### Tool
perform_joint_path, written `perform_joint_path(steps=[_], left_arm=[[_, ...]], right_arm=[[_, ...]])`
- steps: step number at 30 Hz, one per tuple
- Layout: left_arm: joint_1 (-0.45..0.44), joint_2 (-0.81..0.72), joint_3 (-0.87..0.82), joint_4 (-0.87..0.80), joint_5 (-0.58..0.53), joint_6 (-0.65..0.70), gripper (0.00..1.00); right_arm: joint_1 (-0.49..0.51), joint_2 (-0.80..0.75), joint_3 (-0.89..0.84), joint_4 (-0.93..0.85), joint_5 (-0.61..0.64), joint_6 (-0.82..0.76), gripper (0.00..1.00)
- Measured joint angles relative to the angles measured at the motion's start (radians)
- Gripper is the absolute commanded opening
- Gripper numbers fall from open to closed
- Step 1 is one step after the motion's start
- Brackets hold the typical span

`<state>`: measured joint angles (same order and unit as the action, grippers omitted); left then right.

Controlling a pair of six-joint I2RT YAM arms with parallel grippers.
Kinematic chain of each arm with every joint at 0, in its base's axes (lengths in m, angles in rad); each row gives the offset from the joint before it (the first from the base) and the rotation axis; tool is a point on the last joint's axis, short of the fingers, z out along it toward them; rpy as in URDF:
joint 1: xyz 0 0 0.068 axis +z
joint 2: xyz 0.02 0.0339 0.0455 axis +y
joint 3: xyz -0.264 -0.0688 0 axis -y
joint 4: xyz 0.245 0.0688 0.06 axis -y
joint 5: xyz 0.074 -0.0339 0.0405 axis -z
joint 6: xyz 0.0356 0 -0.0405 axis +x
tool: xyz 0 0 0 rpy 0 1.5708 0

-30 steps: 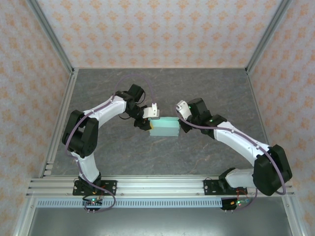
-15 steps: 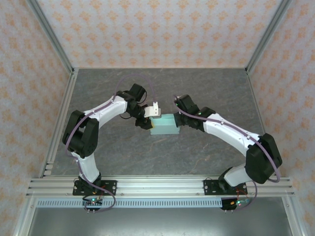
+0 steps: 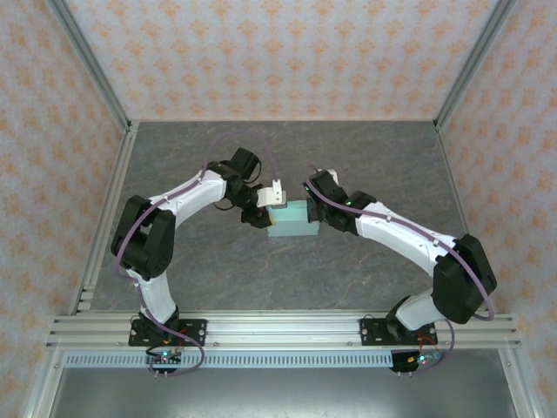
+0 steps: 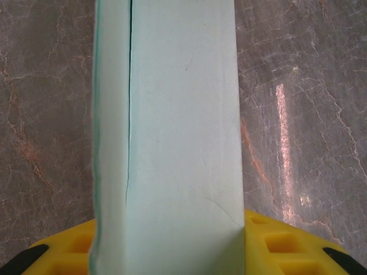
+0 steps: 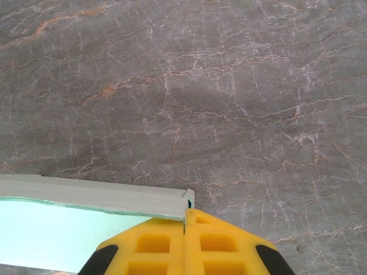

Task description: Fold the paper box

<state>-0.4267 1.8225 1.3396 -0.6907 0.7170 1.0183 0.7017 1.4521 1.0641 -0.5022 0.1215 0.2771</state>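
Though folded, pale mint paper box [image 3: 290, 219]

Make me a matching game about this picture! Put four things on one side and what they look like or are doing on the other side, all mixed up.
Things:
1. paper box
2. left claw
3. right claw
4. table

Clues:
A. grey and marbled
B. yellow fingers shut together, right by the box's corner
C. pale mint-blue
D. yellow fingers closed on the box, one on each side

Pairs: 1-C, 2-D, 3-B, 4-A
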Motion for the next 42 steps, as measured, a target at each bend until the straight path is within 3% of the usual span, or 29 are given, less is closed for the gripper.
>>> perform_joint_path(steps=[42], left_arm=[[-0.01,0.013,0.023,-0.001,-0.024,-0.034,0.32]], right_arm=[[0.005,0.0,-0.034,0.059,0.049,0.133,0.0]])
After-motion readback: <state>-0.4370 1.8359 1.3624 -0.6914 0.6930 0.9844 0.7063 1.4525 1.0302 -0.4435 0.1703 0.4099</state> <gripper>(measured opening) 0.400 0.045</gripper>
